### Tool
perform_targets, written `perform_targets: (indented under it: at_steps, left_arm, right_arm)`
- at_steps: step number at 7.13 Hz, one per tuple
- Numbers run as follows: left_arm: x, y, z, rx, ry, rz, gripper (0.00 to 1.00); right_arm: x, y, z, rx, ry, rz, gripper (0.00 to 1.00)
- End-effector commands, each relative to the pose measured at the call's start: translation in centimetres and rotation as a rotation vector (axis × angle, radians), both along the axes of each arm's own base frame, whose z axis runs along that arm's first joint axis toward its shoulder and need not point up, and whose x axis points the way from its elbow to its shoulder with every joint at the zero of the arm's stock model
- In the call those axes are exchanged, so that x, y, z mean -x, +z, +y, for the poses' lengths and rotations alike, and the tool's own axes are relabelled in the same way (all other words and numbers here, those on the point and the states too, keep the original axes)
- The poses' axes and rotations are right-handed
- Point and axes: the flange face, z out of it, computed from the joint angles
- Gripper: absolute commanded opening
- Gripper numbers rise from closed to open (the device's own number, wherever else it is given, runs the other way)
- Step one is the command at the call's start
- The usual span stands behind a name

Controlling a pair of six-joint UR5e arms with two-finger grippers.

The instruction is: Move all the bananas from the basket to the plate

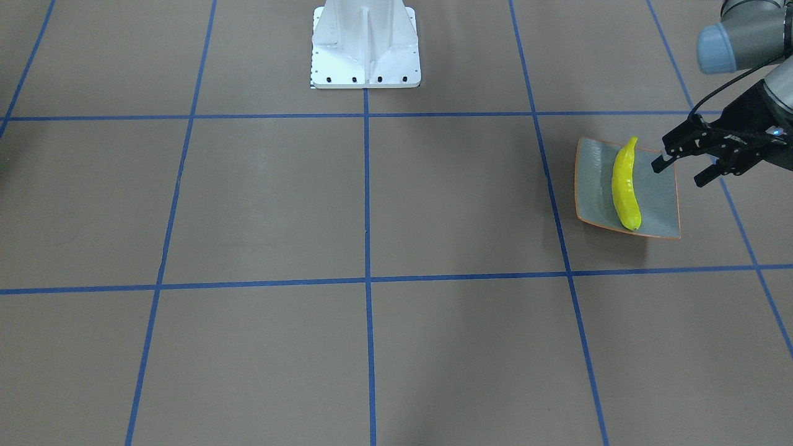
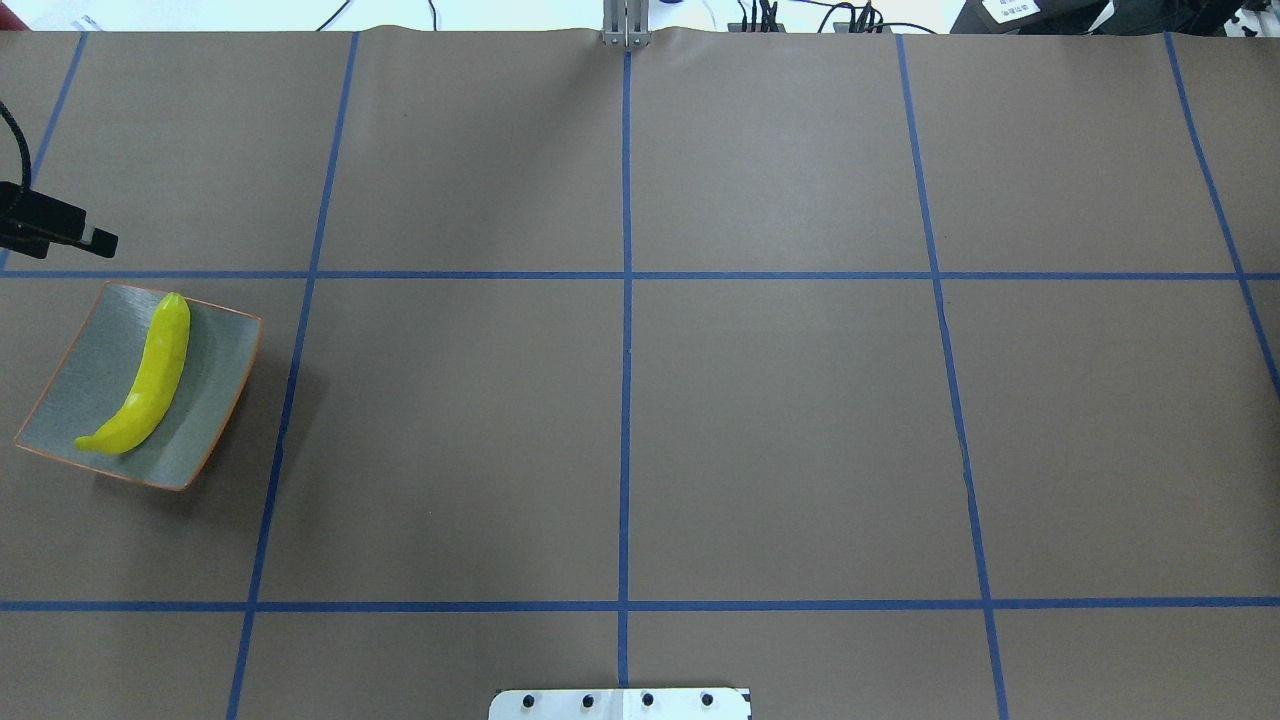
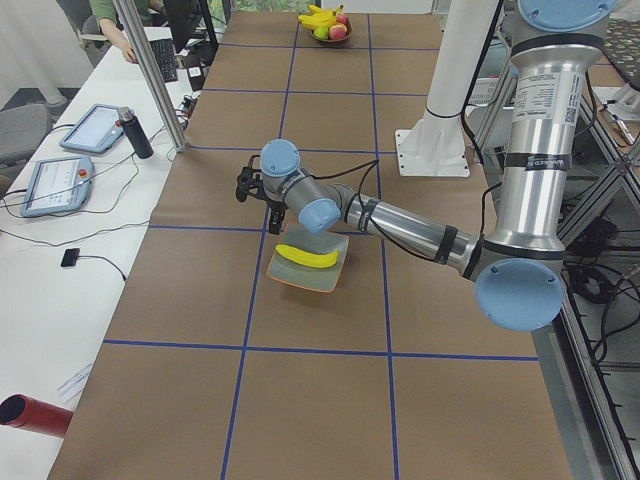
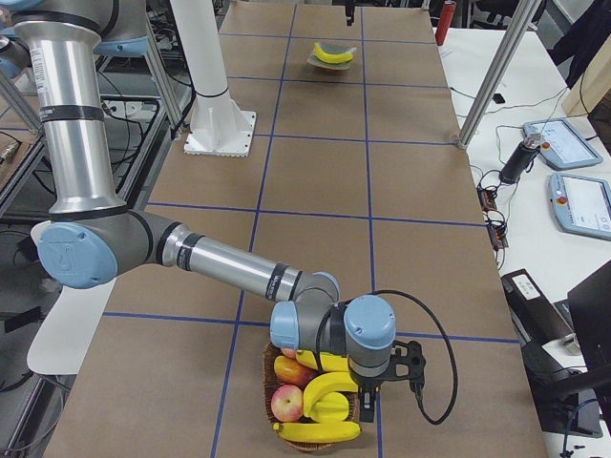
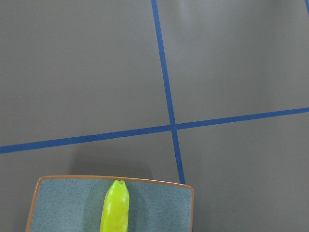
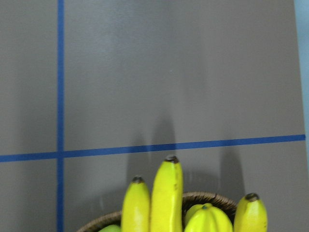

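One yellow banana (image 1: 624,186) lies along the middle of the square grey-blue plate (image 1: 595,186) with its orange rim. The plate (image 2: 215,370) and banana (image 2: 150,385) also show at the overhead view's left. My left gripper (image 1: 679,173) is open and empty, above the table just beside the plate's edge. The left wrist view shows the banana's tip (image 5: 116,203) on the plate (image 5: 63,203). Several bananas (image 4: 329,391) lie in the wicker basket (image 4: 270,363). My right gripper (image 4: 364,403) hangs over them; it is open. Their tips (image 6: 166,193) show in the right wrist view.
A red apple (image 4: 286,404) lies in the basket with the bananas. The white robot base (image 1: 365,49) stands at the table's middle edge. A metal post (image 3: 150,75) and a black bottle (image 3: 135,133) stand by the operators' side.
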Motion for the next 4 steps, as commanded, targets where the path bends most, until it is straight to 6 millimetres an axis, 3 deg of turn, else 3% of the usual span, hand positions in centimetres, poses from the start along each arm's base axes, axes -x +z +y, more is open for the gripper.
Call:
perform_targets:
  at_steps: [1,4]
  left_arm:
    - [-0.7,0.6,-0.1,0.009,0.013,-0.005,1.0]
    - [-1.1,0.2,-0.5,0.003,0.017,-0.003,1.0]
  right_arm:
    - [-0.4,2.9,3.1,-0.035,0.056,0.093,1.0]
    - [0.0,5.2,3.9,-0.017,0.058,0.092,1.0]
